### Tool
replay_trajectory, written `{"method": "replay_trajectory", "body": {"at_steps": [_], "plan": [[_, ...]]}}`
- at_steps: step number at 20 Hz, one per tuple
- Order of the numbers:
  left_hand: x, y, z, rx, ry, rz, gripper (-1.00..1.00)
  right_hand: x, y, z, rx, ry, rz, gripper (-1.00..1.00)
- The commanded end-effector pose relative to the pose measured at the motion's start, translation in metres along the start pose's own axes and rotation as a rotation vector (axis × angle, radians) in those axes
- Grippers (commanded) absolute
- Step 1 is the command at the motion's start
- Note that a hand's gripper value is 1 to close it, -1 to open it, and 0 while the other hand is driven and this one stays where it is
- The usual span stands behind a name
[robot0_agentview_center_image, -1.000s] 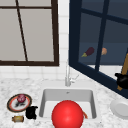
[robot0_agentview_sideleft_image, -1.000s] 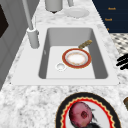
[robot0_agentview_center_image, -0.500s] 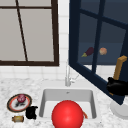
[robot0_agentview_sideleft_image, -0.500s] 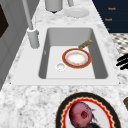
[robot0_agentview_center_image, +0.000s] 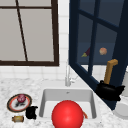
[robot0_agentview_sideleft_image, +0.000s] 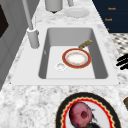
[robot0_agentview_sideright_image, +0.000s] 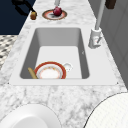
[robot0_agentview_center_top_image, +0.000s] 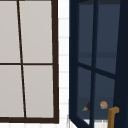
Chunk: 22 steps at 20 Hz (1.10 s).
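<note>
My right hand (robot0_agentview_center_image: 108, 91) is curled round the lower end of the wooden handle (robot0_agentview_center_image: 110, 71) of a dark blue glazed cabinet door (robot0_agentview_center_image: 87, 50), which stands swung out over the sink's right side. The handle's top (robot0_agentview_center_top_image: 113, 115) also shows in the upper view. My left hand (robot0_agentview_center_image: 31, 112) hovers open over the left counter, beside a dark-rimmed plate (robot0_agentview_center_image: 11, 106) with a red fruit (robot0_agentview_center_image: 21, 98) on it. From the left side its straight fingers (robot0_agentview_sideleft_image: 123, 62) show at the counter's front edge, and from the right side the same left hand (robot0_agentview_sideright_image: 22, 4) shows.
The sink (robot0_agentview_sideleft_image: 100, 60) holds a red-rimmed plate (robot0_agentview_sideleft_image: 76, 58) and a brown stick (robot0_agentview_sideleft_image: 85, 43). A red round thing (robot0_agentview_center_image: 67, 115) sits at its front. The faucet (robot0_agentview_center_image: 67, 75) stands behind. A small brown item (robot0_agentview_center_image: 18, 118) lies by the left hand. White dishes (robot0_agentview_sideright_image: 27, 117) stand on the right counter.
The blue door has swung further out toward the sink with my right hand on its handle; hand and handle moved left and down. The left hand stayed put.
</note>
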Motion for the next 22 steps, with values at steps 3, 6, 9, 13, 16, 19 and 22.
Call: {"method": "replay_trajectory", "body": {"at_steps": [3,6,9,13,16,19,22], "plan": [[0.000,0.000,0.000,0.000,0.000,0.000,0.00,-0.039,-0.007,0.036,-0.023,0.016,-0.012,1.00],[0.000,0.000,0.000,0.000,0.000,0.000,0.00,-0.043,-0.016,0.052,-0.065,0.027,-0.020,1.00],[0.000,0.000,0.000,0.000,0.000,0.000,0.00,-0.042,-0.027,0.070,-0.106,0.042,-0.035,1.00],[0.000,0.000,0.000,0.000,0.000,0.000,0.00,-0.048,-0.038,0.093,-0.165,0.060,-0.044,1.00],[0.000,0.000,0.000,0.000,0.000,0.000,0.00,-0.053,-0.044,0.109,-0.210,0.071,-0.047,1.00],[0.000,0.000,0.000,0.000,0.000,0.000,0.00,-0.062,-0.049,0.124,-0.266,0.081,-0.047,1.00],[0.000,0.000,0.000,0.000,0.000,0.000,0.00,-0.057,-0.054,0.132,-0.317,0.098,-0.049,1.00]]}}
